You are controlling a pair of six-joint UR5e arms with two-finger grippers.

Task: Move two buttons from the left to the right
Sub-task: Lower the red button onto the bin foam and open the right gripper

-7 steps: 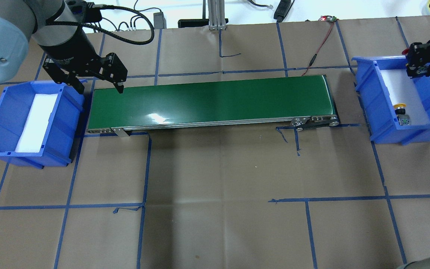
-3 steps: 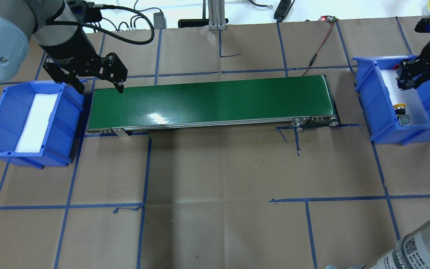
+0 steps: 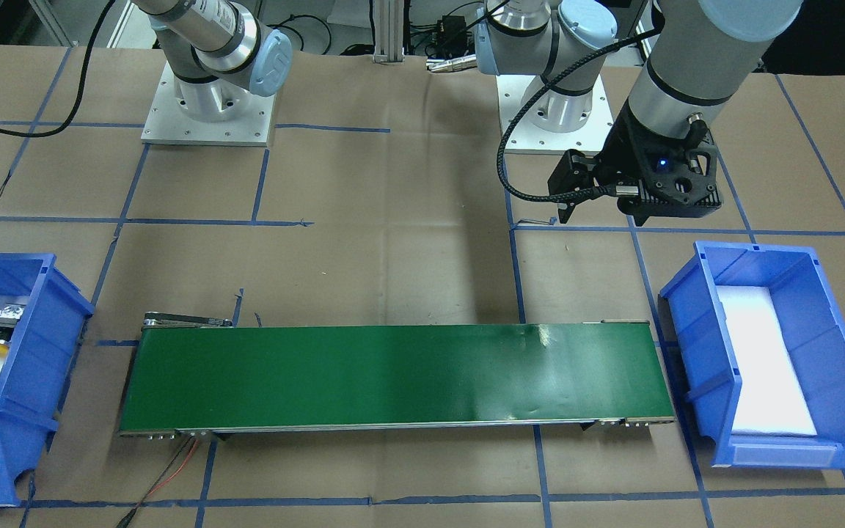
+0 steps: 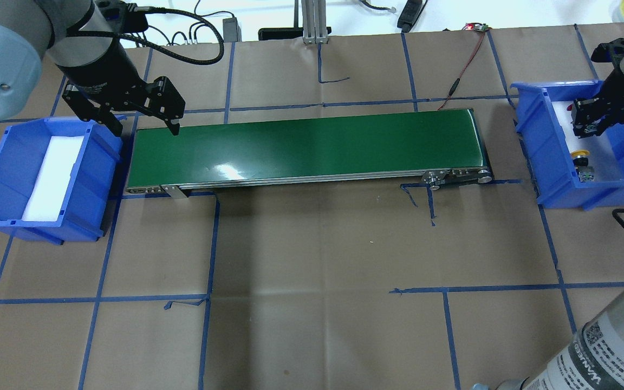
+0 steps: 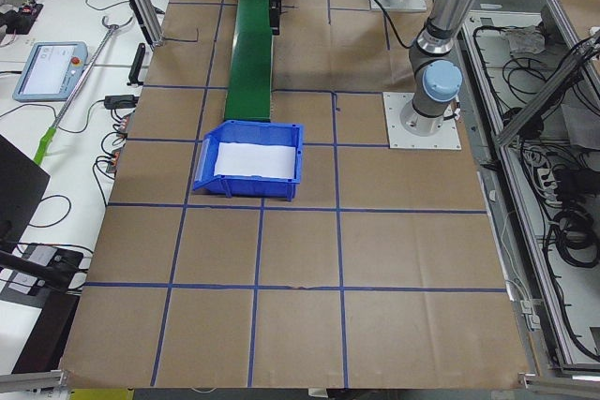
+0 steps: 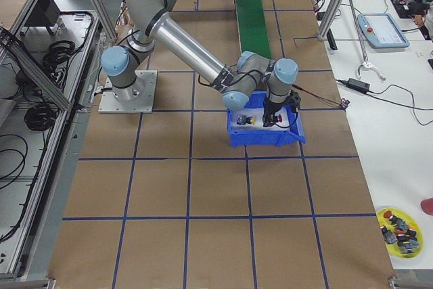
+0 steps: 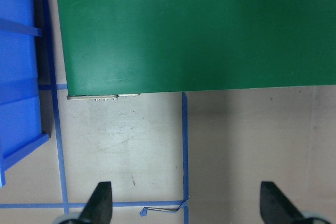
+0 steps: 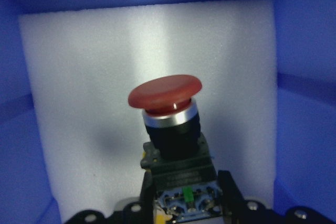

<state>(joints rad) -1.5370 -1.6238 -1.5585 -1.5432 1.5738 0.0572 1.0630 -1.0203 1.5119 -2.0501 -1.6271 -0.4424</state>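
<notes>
while left fingers (image 7: 100,203) stand splayed, right fingers (image 8: 230,192) clasp the red-capped, black-bodied button (image 8: 167,95).

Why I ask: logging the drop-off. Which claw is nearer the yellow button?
Right. The right claw, gripping the red button, shares the blue bin with the yellow button; the left claw hangs at the conveyor's opposite end.

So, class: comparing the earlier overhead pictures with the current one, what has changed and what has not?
The right gripper, still shut on the red button, has moved left and nearer in the overhead view, further over the right bin toward the yellow button. Nothing released. The left gripper stays open at the left end of the belt; the yellow button has not moved.
</notes>
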